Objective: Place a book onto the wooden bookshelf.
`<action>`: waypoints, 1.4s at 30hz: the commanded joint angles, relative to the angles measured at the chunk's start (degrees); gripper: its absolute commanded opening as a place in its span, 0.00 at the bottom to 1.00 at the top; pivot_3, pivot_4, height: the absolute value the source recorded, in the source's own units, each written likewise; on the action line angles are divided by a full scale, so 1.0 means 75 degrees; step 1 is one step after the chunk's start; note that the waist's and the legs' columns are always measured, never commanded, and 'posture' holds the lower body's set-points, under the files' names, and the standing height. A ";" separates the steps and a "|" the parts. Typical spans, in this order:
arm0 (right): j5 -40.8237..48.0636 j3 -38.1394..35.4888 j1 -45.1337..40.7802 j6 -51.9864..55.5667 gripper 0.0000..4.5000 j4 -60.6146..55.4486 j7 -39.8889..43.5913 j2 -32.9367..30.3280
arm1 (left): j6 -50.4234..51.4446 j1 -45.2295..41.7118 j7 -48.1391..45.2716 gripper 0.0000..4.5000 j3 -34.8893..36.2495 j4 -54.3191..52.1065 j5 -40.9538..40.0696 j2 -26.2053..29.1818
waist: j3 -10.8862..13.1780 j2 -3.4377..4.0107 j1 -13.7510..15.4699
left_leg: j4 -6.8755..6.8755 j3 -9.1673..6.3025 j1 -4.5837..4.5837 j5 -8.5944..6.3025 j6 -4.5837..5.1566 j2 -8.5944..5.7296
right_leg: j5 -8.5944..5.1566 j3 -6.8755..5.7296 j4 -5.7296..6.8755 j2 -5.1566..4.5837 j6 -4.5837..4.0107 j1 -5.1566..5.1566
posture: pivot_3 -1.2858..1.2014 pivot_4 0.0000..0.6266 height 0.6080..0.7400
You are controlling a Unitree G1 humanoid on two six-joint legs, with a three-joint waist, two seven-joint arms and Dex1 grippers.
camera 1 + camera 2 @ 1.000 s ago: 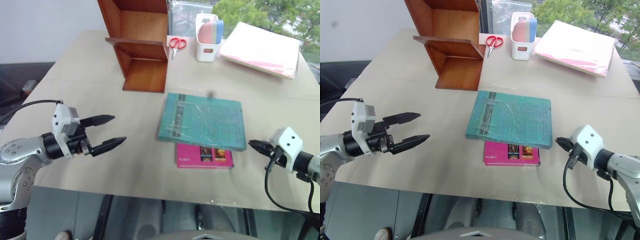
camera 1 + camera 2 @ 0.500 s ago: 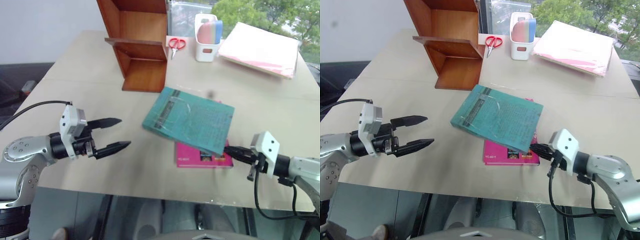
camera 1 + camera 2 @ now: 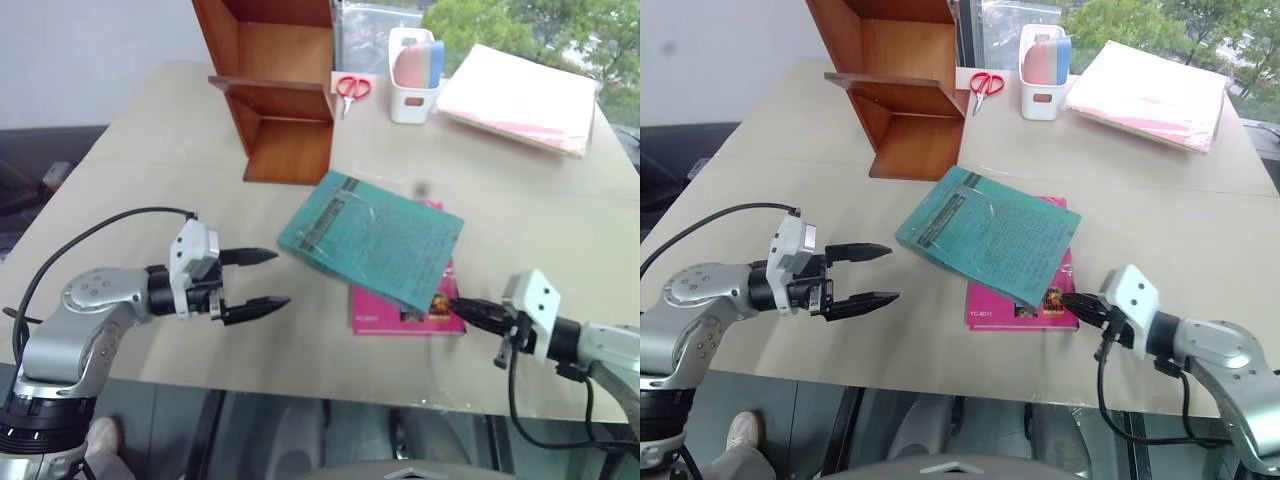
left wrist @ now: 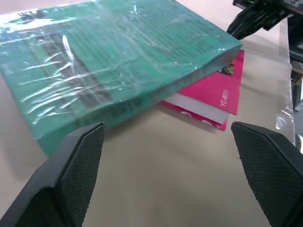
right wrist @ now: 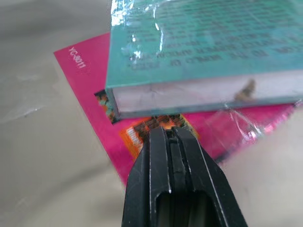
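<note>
The teal-green book in glossy wrap lies skewed on the table, its near right corner resting on a smaller magenta-pink book. My right gripper is shut, its tip over the pink book's cover just below the teal book's page edge. To the left of the book, my left gripper is open and points at its near left corner, a short gap away. The book lies ahead between the left fingers. The wooden bookshelf stands at the back left of the table.
A white pen holder, red scissors and a pink-white stack of folders sit at the back right. The table's front edge runs just below both grippers.
The teal book has swung round and slid left, now lying askew over the pink book. My right gripper moved left up to it. My left gripper moved right toward the book.
</note>
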 commanded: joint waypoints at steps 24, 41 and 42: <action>-0.2498 0.4651 -0.8984 -0.1894 0.01 0.6095 0.1472 0.3179 | -0.0168 0.2492 0.0941 1.00 0.1863 -0.1723 -0.0389 -0.0436 | -0.0002 -0.0007 -0.0192 | -0.0001 0.0007 -0.0066 0.0002 -0.0004 0.0014 | 0.0004 0.0002 0.0015 0.0009 -0.0004 -0.0086 | 0.52 0.24 1.00; -0.3626 0.6002 -0.9817 -0.0289 0.01 0.6438 0.1494 0.5137 | -0.0789 0.3514 0.0306 1.00 0.2752 -0.1040 0.0158 -0.0084 | -0.0007 -0.0015 -0.0176 | 0.0002 0.0001 0.0005 0.0014 -0.0025 0.0027 | 0.0000 0.0009 0.0107 0.0022 -0.0013 -0.0081 | 0.52 0.24 1.00; -0.3730 0.6046 -0.9835 -0.0343 0.01 0.6433 0.1502 0.5124 | -0.0785 0.3525 0.0327 1.00 0.2756 -0.1085 0.0162 -0.0102 | -0.0007 -0.0015 -0.0176 | 0.0002 0.0003 0.0004 0.0014 -0.0025 0.0026 | 0.0001 0.0010 0.0106 0.0019 -0.0013 -0.0081 | 0.52 0.24 1.00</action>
